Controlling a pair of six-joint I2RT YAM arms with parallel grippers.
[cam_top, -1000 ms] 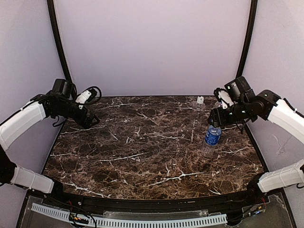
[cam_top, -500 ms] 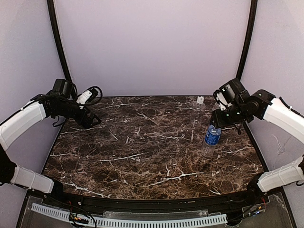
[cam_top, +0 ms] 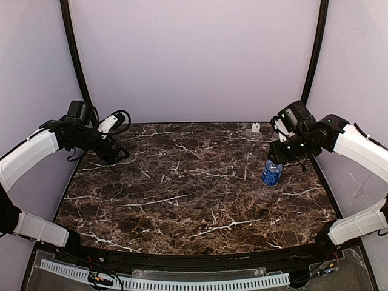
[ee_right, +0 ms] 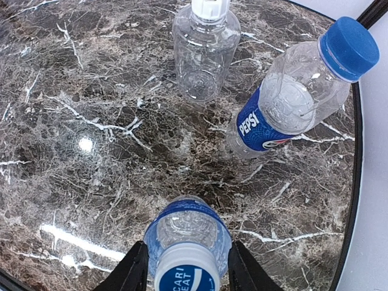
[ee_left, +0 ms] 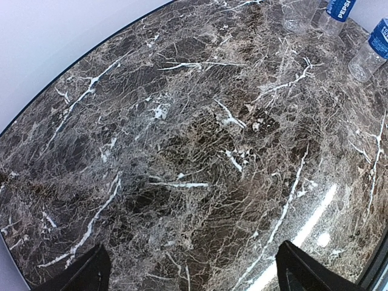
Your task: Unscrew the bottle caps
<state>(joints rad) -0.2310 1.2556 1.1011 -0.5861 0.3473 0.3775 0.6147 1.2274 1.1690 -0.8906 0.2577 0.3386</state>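
Note:
Three bottles stand at the table's back right. My right gripper (ee_right: 187,244) reaches down over the blue-label bottle (ee_right: 188,233), one finger on each side of its cap, still closing. Its cap (ee_right: 185,276), white with a blue printed top, sits between the fingers. Behind it stand the Pepsi bottle (ee_right: 285,109) with a blue cap (ee_right: 350,48) and the unlabelled bottle (ee_right: 203,60) with a white cap (ee_right: 209,7). From above, the right gripper (cam_top: 274,156) covers the top of the blue-label bottle (cam_top: 271,174). My left gripper (cam_top: 118,154) hangs open at the far left over bare marble.
The dark marble table (cam_top: 182,188) has a raised black rim; its right edge (ee_right: 353,182) runs close to the Pepsi bottle. Pale walls enclose the back and sides. In the left wrist view the left gripper (ee_left: 194,271) has only marble between its fingers.
My right gripper has swung in slightly over the blue-label bottle and its fingers are closing inward toward the cap. The left arm has barely moved.

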